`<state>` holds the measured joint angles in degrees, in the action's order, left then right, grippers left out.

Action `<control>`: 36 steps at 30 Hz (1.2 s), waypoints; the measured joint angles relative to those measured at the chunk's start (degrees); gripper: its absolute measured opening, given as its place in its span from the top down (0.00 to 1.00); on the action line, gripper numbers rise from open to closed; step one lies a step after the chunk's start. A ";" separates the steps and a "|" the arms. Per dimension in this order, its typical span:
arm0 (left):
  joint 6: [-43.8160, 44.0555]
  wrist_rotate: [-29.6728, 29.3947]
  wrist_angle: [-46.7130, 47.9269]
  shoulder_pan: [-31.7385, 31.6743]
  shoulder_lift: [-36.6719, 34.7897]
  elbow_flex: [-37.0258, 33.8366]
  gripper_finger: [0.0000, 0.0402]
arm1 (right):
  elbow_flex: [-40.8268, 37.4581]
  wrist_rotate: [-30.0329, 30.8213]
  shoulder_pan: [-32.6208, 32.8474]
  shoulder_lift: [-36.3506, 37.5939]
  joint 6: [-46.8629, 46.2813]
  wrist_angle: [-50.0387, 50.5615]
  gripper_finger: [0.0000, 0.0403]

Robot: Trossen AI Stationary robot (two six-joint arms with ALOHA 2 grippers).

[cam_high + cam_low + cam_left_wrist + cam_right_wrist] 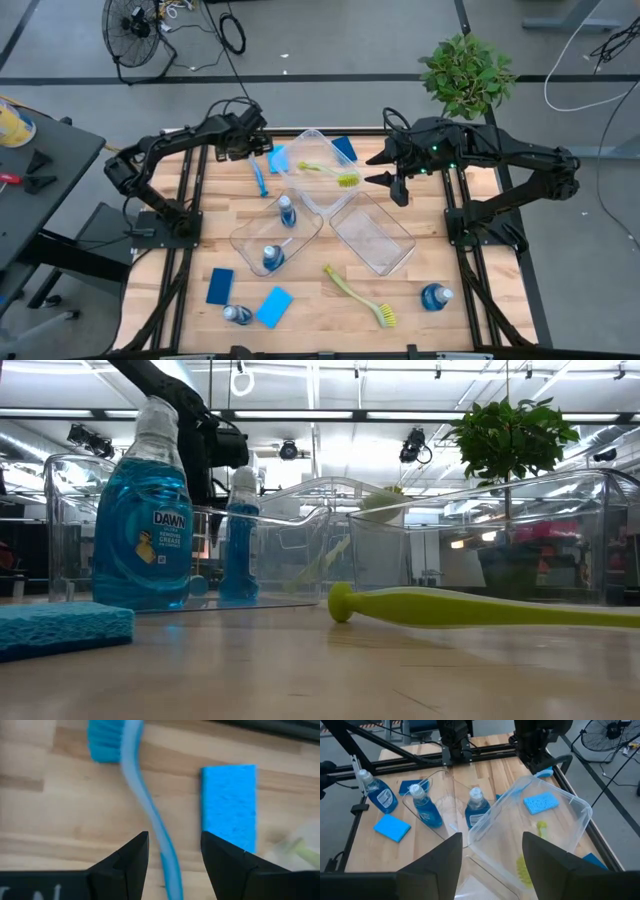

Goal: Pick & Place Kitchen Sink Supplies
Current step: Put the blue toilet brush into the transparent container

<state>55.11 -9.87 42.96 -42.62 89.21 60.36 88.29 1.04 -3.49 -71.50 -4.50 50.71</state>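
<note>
My left gripper (174,851) is open near the table's far left. Its fingers stand on either side of the handle of a blue dish brush (145,805) that lies flat on the wood (260,178), beside a light-blue sponge (229,805). My right gripper (492,851) hangs open above the clear bins, over the far bin (318,172), which holds a yellow-green brush (332,173). A dark-blue sponge (343,148) sits at that bin's far rim. Two bottles of blue liquid (286,210) (272,258) stand in the left bin.
A third clear bin (385,250) lies right of centre. On the near table are a yellow-green brush (358,295), two bottles (237,314) (435,296), a dark-blue sponge (220,285) and a light-blue sponge (274,306). A potted plant (466,75) stands at the far right.
</note>
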 joint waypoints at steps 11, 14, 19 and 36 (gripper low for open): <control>6.48 -2.35 -4.52 1.38 0.03 -5.53 0.54 | 0.00 0.02 0.00 0.00 3.50 0.16 0.48; 7.36 -3.60 -7.40 1.38 0.04 -6.43 0.54 | 0.00 -0.02 0.00 0.00 3.75 0.40 0.48; 8.90 -7.63 -7.28 1.38 0.04 -6.54 0.54 | 0.00 -0.09 0.00 0.00 3.88 1.01 0.48; 11.76 -11.96 -11.01 1.93 6.58 -6.49 0.54 | 0.00 -0.46 0.00 0.00 4.68 1.29 0.48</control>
<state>66.87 -21.84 31.94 -40.69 95.79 53.87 88.29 0.58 -3.49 -71.50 0.18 52.01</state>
